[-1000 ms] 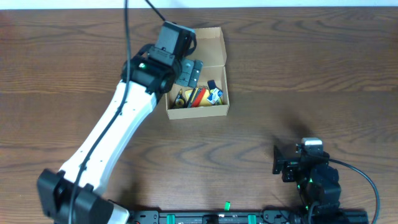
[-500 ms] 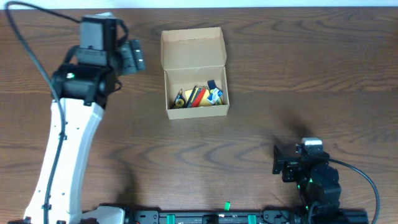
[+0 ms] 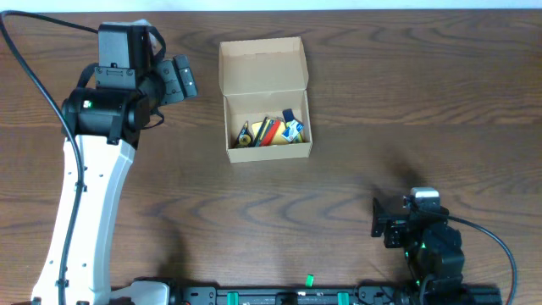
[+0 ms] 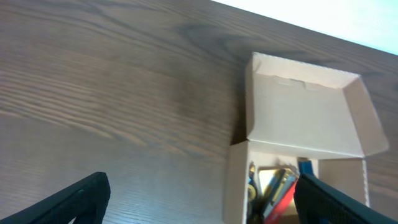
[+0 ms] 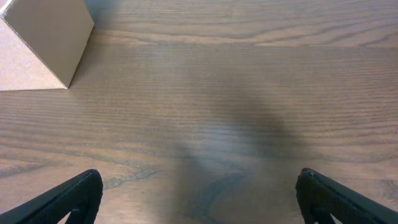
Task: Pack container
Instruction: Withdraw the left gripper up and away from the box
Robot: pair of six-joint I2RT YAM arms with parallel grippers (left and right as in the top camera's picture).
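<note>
The tan cardboard container [image 3: 268,142] stands at the table's back centre, its flap lid [image 3: 261,64] open and tilted back. Several small colourful items [image 3: 271,130] lie inside. In the left wrist view the container [image 4: 236,186] shows at lower right with its lid [image 4: 305,109] up. My left gripper [image 3: 180,79] is open and empty, left of the container and apart from it; its fingertips frame the left wrist view [image 4: 199,202]. My right gripper [image 3: 378,218] is open and empty near the front edge; in the right wrist view [image 5: 199,196] a container corner [image 5: 43,43] shows top left.
The brown wooden table [image 3: 406,110] carries the container and a small green piece near the front edge. A black rail [image 3: 296,296] runs along the front edge. My left arm [image 3: 85,203] stretches from the front left to the back left.
My left gripper has pulled out of the container and swung left, well away from it. Over the last half second it still shifted a little. The right arm has not moved.
</note>
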